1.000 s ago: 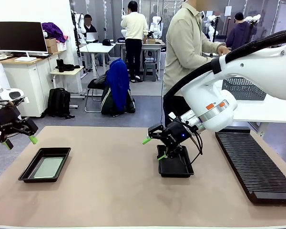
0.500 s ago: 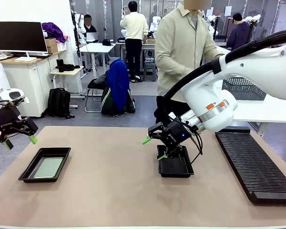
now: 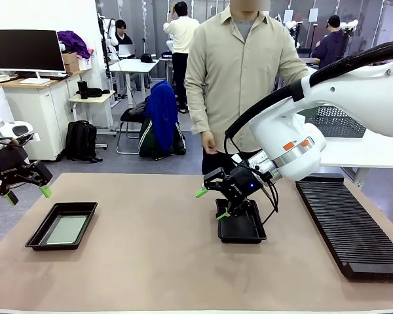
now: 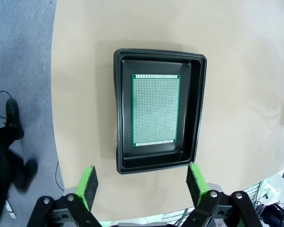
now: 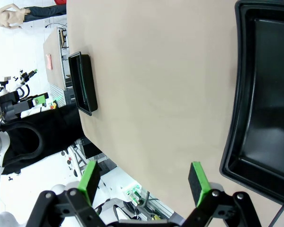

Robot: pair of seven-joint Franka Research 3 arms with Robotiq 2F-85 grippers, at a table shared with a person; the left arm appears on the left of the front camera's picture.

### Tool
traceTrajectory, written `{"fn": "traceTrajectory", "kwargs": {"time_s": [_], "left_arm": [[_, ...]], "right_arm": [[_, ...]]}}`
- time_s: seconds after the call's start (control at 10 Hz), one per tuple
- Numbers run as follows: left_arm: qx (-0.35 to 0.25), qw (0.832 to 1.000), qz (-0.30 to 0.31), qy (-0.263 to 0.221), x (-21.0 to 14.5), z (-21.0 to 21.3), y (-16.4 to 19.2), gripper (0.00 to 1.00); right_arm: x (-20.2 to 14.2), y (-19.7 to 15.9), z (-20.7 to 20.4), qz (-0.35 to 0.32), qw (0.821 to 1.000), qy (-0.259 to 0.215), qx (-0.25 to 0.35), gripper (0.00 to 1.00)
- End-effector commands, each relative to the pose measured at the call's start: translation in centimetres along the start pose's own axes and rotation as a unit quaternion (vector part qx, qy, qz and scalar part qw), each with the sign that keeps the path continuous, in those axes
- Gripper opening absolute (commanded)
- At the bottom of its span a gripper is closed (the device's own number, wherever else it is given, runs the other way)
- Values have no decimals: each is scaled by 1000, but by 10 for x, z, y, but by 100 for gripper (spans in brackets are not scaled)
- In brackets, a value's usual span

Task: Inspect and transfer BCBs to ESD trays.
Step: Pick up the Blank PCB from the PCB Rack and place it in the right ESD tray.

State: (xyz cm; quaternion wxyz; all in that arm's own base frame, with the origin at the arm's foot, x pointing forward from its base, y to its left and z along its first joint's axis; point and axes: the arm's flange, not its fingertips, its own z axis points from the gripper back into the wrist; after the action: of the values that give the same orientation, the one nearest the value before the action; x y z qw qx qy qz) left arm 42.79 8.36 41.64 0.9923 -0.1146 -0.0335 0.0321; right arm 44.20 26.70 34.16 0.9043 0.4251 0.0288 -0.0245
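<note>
One BCB (image 4: 155, 109) lies flat on the floor of the left ESD tray (image 4: 117, 118), near the left edge of the surface (image 3: 150, 261). My left gripper (image 4: 142, 182) hangs above it, jaws wide apart and nothing between them. My right gripper (image 3: 211, 203), also spread and holding nothing, hovers over the second ESD tray (image 3: 245, 230) at mid-surface, whose visible floor is bare black. A person (image 3: 239, 72) stands at the far side. I judge the board light, thin and stiff, perforated all over, and apt to scratch or crack if flexed. Lying flush inside sloping walls, it offers little edge. I would pinch across its long sides, near the middle, and lift it level.
</note>
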Motion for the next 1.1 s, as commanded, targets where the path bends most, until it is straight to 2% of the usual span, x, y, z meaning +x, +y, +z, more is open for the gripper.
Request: {"fn": "traceTrajectory", "kwargs": {"time_s": [0.0, 1.0], "left_arm": [[-3, 1000, -7, -6, 2, -1, 2, 100], [-3, 1000, -7, -6, 2, -1, 2, 100]], "right_arm": [[0, 0, 0, -1, 1000, 0, -3, 100], [0, 0, 0, -1, 1000, 0, -3, 100]]}}
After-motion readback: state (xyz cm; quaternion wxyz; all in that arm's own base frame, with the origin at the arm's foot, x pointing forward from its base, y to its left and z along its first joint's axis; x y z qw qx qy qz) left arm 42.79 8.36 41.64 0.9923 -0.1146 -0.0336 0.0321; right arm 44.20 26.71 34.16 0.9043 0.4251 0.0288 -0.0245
